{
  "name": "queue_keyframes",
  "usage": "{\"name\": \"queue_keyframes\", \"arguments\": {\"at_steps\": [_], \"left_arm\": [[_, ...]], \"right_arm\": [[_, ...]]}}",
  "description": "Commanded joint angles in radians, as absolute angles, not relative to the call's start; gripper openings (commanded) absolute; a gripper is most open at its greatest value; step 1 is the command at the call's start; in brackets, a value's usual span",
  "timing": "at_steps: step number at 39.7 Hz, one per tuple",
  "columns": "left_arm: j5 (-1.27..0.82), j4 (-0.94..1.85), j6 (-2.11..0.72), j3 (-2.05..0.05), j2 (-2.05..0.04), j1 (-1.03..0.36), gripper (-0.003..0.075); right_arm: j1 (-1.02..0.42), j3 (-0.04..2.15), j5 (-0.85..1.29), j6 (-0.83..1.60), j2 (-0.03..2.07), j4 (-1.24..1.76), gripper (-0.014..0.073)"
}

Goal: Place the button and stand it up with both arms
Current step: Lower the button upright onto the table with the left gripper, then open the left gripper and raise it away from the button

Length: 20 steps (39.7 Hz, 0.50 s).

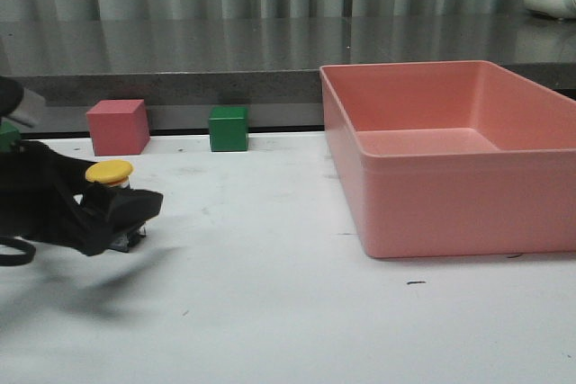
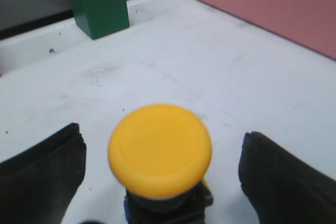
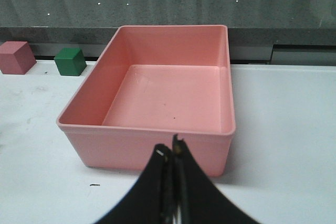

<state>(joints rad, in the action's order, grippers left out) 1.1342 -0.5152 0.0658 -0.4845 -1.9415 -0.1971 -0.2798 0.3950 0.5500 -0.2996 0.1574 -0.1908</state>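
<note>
**Button upright between the left arm's spread fingers**

The left gripper (image 2: 160,177) has its fingers (image 2: 39,177) set wide apart, one black pad at the lower left of the wrist picture and the other at the lower right. Between them stands the button (image 2: 160,150), its round yellow cap facing up and its dark base below, at the bottom centre of that picture. There is bare white worktop (image 2: 220,93) on both sides of the cap, so neither finger touches it there; lower down, at the base, I cannot tell.

In the front view the same button (image 1: 110,173) sits at the left of the frame, cap uppermost, with the black left gripper (image 1: 126,213) wrapped low around its base and partly hiding it. It looks upright on the worktop.

The right gripper (image 3: 172,153) shows at the bottom centre of its own wrist picture, the two black fingers pressed together with nothing between them. Just past their tips is the near wall of the pink bin (image 3: 147,150), which fills the right half of the front view.

A green cube (image 1: 229,128) and a pink cube (image 1: 118,127) stand at the back edge of the worktop, upper left of the front view, well apart from the button.
</note>
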Motion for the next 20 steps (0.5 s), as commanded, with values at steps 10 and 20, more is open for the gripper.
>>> {"name": "queue_keyframes", "arguments": {"at_steps": [10, 20], "left_arm": [[1.122, -0.507, 0.096, -0.485, -1.601, -0.194, 0.0579], [0.891, -0.643, 0.268, -0.485, -1.381, -0.194, 0.0395]], "right_arm": [[-0.275, 0.424, 0.467, -0.294, 0.168, -0.212, -0.0070], [-0.275, 0.424, 0.467, -0.294, 0.168, -0.212, -0.0070]]}}
